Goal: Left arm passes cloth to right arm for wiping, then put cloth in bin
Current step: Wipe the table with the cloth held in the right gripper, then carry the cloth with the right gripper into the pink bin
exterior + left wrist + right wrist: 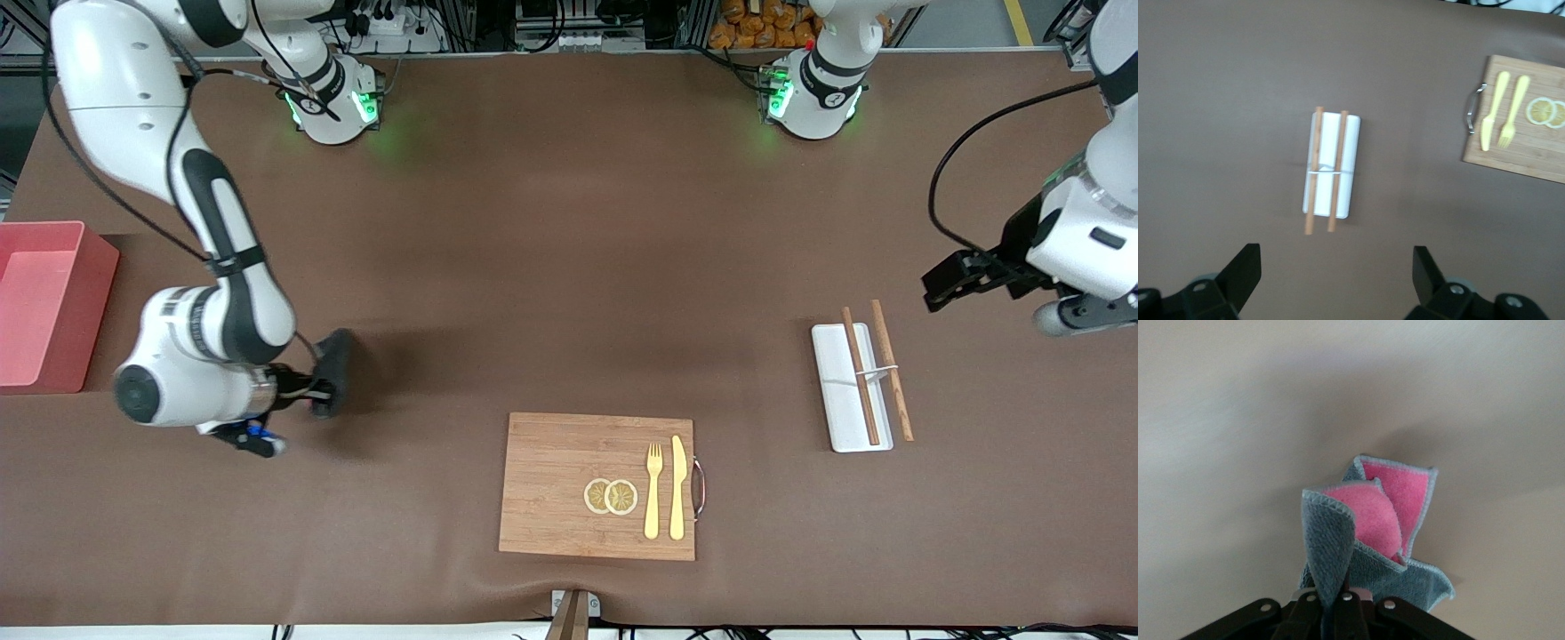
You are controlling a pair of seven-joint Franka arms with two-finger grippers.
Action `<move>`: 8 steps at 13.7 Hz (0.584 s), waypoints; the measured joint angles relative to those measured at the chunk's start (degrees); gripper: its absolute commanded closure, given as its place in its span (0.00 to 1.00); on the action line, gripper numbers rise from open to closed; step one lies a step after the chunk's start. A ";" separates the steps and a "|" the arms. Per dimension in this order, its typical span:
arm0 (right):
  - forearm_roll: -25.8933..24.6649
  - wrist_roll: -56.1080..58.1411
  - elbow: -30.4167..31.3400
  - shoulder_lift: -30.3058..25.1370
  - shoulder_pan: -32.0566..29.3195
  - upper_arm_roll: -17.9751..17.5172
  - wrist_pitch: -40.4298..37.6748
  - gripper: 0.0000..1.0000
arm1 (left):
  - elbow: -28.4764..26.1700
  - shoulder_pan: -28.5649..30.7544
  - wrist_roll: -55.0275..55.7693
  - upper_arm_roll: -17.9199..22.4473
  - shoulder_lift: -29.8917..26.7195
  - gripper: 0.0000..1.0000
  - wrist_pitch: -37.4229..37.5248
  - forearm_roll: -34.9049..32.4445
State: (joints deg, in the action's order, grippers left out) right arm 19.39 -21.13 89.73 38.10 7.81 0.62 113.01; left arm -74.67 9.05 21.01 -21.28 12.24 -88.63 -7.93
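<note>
My right gripper (318, 389) is shut on the cloth (336, 360), low over the table between the bin (44, 302) and the cutting board (596, 484). In the right wrist view the cloth (1365, 533) is grey-blue with a pink inner face, bunched and pinched between the shut jaws of the right gripper (1338, 608). The pink bin stands at the right arm's end of the table. My left gripper (935, 286) hangs open and holds nothing, up near the white tray (840, 391). In the left wrist view the left gripper (1336, 268) has only bare table between its black fingers (1245, 272).
The white tray (1350, 160) carries two brown chopsticks (1313, 170) under a thin band. The wooden cutting board (1518, 147) holds a yellow fork (653, 489), a yellow knife (678, 487) and two lemon slices (611, 496).
</note>
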 measured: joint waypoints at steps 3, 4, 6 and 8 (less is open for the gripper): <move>8.41 -6.82 -0.20 -1.14 3.86 -1.60 -0.10 1.00 | -3.66 -4.32 -1.13 7.44 -2.84 0.00 -0.02 3.09; 9.80 -9.02 -0.28 -1.77 4.89 -1.84 -0.11 1.00 | -5.23 -5.30 -1.42 9.09 -4.03 0.00 -0.17 3.62; 10.75 -11.32 -0.53 -3.60 5.94 -1.90 -1.02 1.00 | -8.87 -6.05 -1.56 10.34 -6.95 0.00 -1.01 3.97; 10.04 -10.91 -1.05 -5.64 4.99 -1.07 -4.01 1.00 | -11.83 -6.20 -1.56 10.48 -9.52 0.00 -1.86 4.20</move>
State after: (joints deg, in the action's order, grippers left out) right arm 29.44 -32.04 88.68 32.46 12.80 -0.45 108.99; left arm -86.51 2.86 19.45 -10.81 2.72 -90.48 -3.72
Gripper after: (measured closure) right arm 0.978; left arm 0.000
